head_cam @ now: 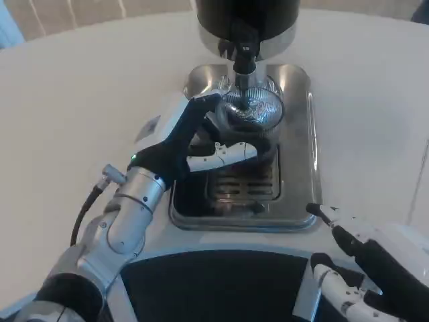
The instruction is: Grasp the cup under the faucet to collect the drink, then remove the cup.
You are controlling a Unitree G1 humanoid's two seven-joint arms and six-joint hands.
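- Cup (251, 111): clear glass, upright above the drip tray (298, 151), directly under the faucet (244, 59). It is over the tray's far end, close to the dispenser.
- Faucet: black spout hanging from the dispenser (247, 20), a dark drum with a chrome lower band, just beyond the tray's far edge. Spout tip is right above the cup mouth.
- Left hand (194, 144): over the tray's left half, reaching to the cup. Fingers (224, 153) wrapped around the cup's near and left side, closing on it; one white finger runs across the cup's near side, a dark one arcs up by its left rim.
- Left forearm (127, 208): silver, slants from off the tray's near-left corner up to the hand, black cable alongside.
- Right hand (365, 272): above the table off the tray's near-right corner, well apart from the cup. Fingers spread, holding nothing.
- Drip tray: steel, slotted grate (244, 184) in the near half, rests on the white table (80, 87).
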